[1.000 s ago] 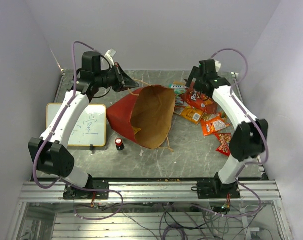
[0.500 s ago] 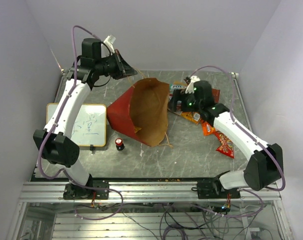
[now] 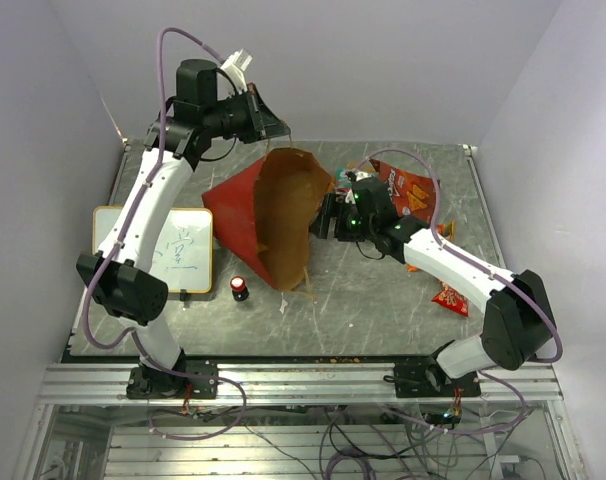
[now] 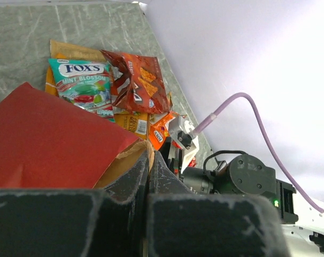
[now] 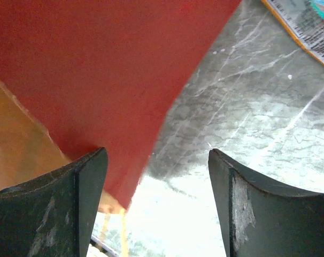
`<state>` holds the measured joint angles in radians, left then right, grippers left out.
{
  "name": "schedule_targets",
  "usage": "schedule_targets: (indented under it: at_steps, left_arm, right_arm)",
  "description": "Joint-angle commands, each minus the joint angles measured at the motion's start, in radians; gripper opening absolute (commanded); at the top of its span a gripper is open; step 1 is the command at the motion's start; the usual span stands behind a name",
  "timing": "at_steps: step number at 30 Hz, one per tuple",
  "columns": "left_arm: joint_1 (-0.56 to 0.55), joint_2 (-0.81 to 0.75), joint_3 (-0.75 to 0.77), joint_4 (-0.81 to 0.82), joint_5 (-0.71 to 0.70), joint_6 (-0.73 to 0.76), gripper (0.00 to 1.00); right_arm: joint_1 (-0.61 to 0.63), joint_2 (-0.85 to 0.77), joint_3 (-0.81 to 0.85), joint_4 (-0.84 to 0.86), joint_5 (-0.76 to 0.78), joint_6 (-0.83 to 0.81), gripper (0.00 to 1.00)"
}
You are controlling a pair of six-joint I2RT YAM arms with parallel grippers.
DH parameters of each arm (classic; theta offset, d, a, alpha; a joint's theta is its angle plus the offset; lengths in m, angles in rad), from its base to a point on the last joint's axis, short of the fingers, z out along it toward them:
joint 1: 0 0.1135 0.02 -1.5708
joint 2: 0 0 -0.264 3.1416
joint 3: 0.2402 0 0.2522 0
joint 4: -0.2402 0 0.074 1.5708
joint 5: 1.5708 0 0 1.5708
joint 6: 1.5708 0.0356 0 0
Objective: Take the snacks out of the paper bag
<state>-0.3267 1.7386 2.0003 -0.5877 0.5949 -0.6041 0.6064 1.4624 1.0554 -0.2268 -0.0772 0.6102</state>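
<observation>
Grey marbled worktop (image 3: 383, 315), pale lilac walls (image 3: 383, 70) on three sides. Paper bag (image 3: 238, 215) mid-worktop, tipped up: base toward 9 o'clock, open mouth facing 3 o'clock and up, long axis 9–3. Left jaws pinching bag's 12 o'clock handle. Right jaws spread, just beside bag's 3 o'clock edge. Snacks (image 3: 408, 190) piled at 2 o'clock on worktop, outside bag.

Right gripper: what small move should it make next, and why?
Probably shut the right gripper on the rim of the paper bag, perhaps after easing slightly toward it: its open jaws straddle the rim's red corner, and the left gripper holds the opposite edge raised by its handle.
</observation>
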Motion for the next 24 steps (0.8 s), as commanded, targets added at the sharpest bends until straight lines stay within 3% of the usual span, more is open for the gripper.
schedule_targets:
  at_steps: [1,5,10,13,19,24]
  left_arm:
    - [-0.014,-0.024,0.033,0.043,0.035,0.052,0.07]
    - [-0.014,-0.058,0.016,-0.024,0.034,0.124,0.07]
    - [-0.014,-0.201,-0.278,0.047,0.037,0.099,0.07]
    - [-0.014,-0.279,-0.452,0.127,0.047,0.032,0.07]
    - [-0.013,-0.348,-0.547,0.099,0.036,0.002,0.07]
    - [-0.014,-0.347,-0.496,0.057,0.038,0.003,0.07]
  right_arm:
    - [0.007,0.000,-0.009,0.017,0.093,0.048,0.76]
    - [0.006,-0.023,-0.011,-0.003,0.148,0.029,0.76]
    - [0.006,-0.077,0.006,-0.078,0.256,-0.086,0.78]
    - [0.010,-0.146,-0.019,-0.051,0.239,-0.236,0.80]
    - [0.079,-0.335,-0.179,0.187,0.028,-0.607,0.78]
    - [0.154,-0.314,-0.251,0.342,-0.290,-0.861,0.73]
